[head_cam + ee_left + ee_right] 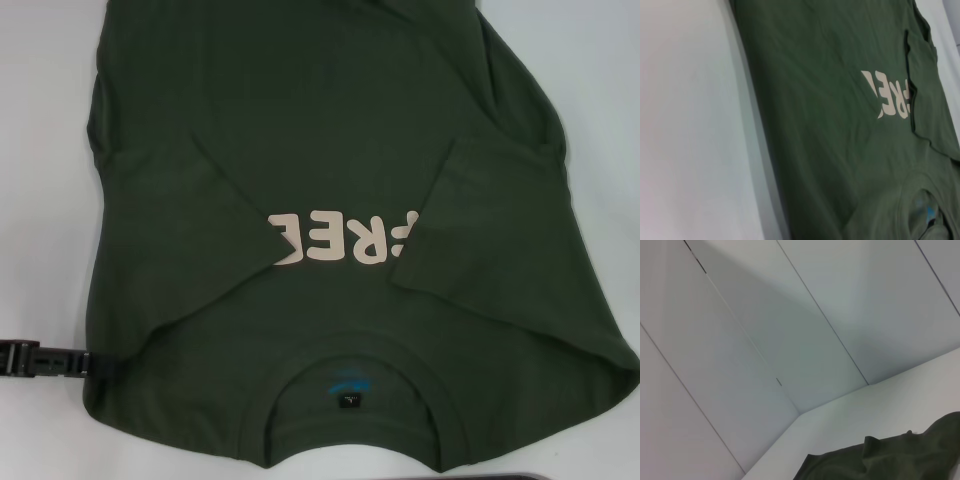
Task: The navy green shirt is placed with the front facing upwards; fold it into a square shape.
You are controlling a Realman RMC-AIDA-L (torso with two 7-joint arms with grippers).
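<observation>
Looking down, you see the navy green shirt (330, 150) spread face-up on the white table (45, 150) — both sleeves folded in over the "FREE" lettering (345, 238). Your left gripper (45, 360) sits at the near-left shoulder edge — jaw state can't be told.

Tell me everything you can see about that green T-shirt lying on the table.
The navy green shirt is a dark olive, cotton-looking tee lying front up on a white table, collar toward the robot. Both short sleeves are folded inward over the chest, each hiding part of the cream lettering. The ribbed crew neck shows a small dark label below blue print. The fabric lies mostly flat, with light wrinkles. The left gripper, black, sits at the shirt's shoulder edge on the robot's left.
</observation>
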